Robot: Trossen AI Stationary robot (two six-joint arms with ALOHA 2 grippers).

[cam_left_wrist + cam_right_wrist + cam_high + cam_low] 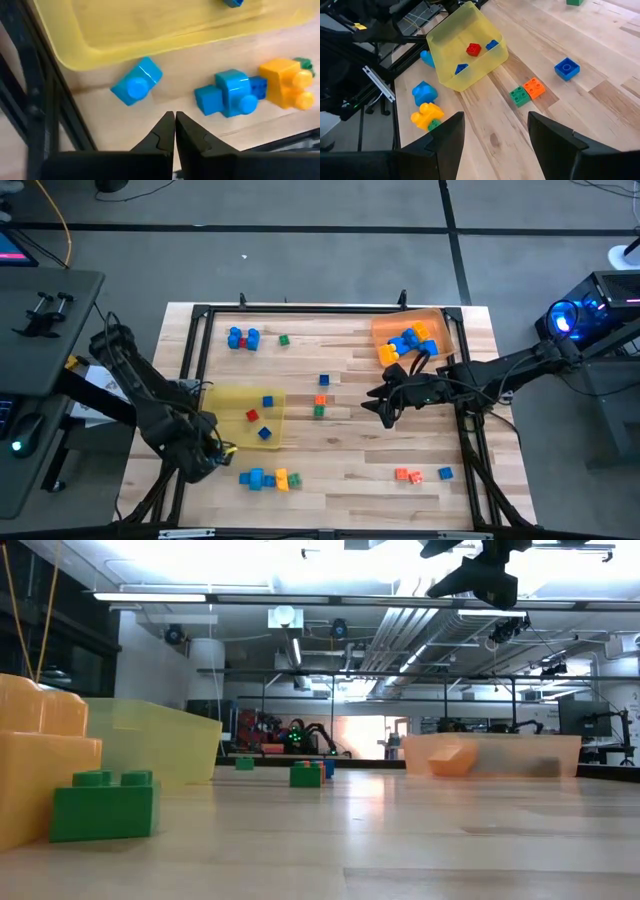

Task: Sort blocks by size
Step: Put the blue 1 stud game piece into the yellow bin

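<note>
At the table's point(340, 460) left edge we see the left hand point(214, 452) pinched together on nothing, just beside the yellow tray point(243, 393), which holds a few small blocks point(252, 415). More blocks point(268, 478) lie scattered near it and across the middle. The right hand point(387, 412) hangs mid-table, fingers apart and empty, near the orange tray point(385, 328) of bigger blocks.
</note>
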